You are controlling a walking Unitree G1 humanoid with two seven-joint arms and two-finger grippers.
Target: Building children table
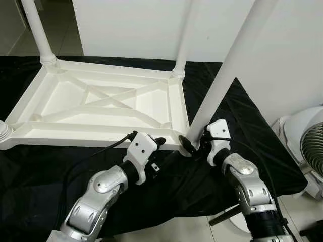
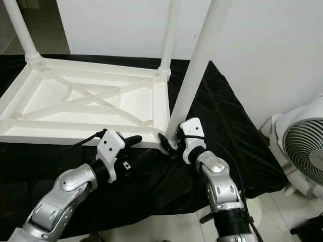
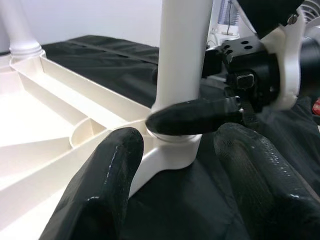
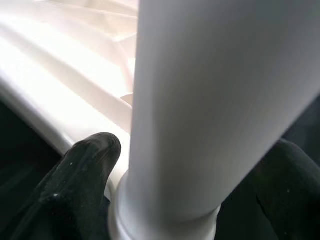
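Observation:
A white children's table (image 1: 101,101) lies upside down on a black cloth (image 1: 237,111), its ribbed underside facing up. Legs stand at the back-left corner (image 1: 38,30) and the back-right corner (image 1: 184,35). The near-right leg (image 1: 227,70) rises at a slant from its corner socket. My right gripper (image 1: 193,142) is open around the base of this leg (image 4: 210,100), one black finger (image 4: 80,170) on each side. My left gripper (image 1: 159,151) is open beside the table's front rim, a short way left of that socket, with nothing between its fingers (image 3: 100,180).
A white fan (image 1: 308,146) stands on the floor at the right, close to my right arm. A white wall runs behind the table. The base of another leg (image 1: 4,132) shows at the near-left corner. The cloth's front edge drops to pale floor tiles (image 1: 192,229).

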